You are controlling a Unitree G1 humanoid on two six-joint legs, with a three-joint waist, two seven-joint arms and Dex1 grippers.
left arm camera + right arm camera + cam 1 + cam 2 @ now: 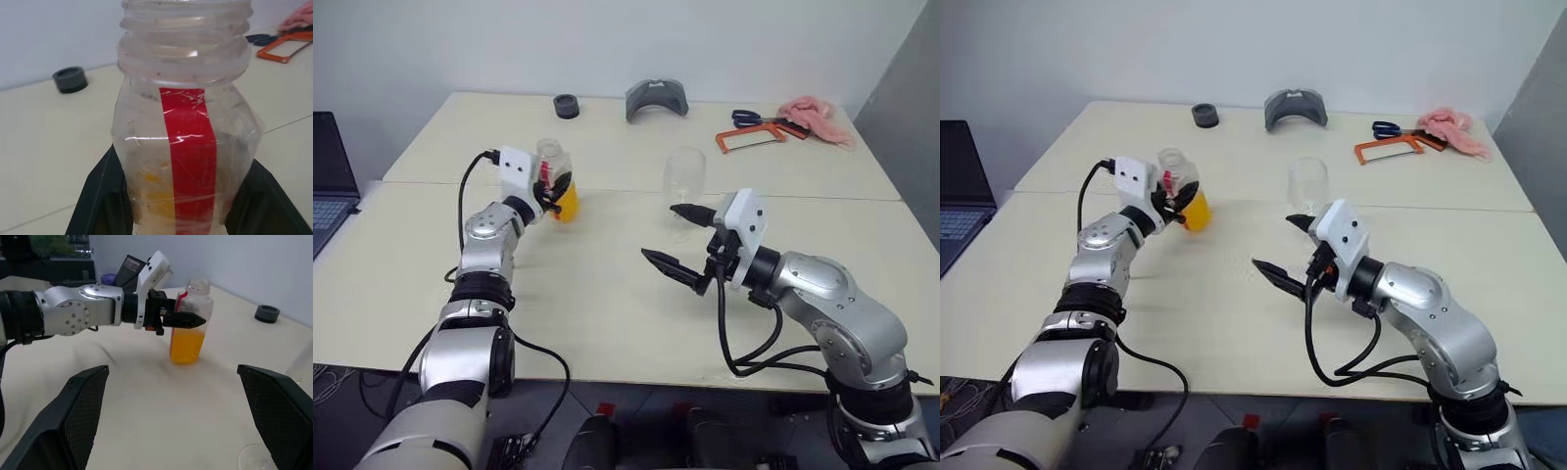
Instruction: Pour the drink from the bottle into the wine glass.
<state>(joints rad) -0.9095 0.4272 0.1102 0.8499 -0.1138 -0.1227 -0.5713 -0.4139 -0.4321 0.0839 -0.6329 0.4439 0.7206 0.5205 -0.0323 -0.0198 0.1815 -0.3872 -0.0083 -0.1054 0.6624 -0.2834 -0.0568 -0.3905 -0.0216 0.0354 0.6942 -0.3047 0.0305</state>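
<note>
Left to right: our left gripper (556, 189) is closed on the uncapped bottle (559, 182), drink (568, 206) low inside, held just above the bench (607, 294). The wine glass (684, 178) stands mid-bench; our right gripper (677, 238), beside it, gapes empty. Grasp made; next we carry and tilt over the glass.

two pale tables (607, 294) pushed together, plain white wall (607, 39) behind, laptop (328, 186) at one side.

Even, soft indoor light, faint shadows on the table (607, 323); bottle (183, 147) close-up slightly blurred, with small glints
</note>
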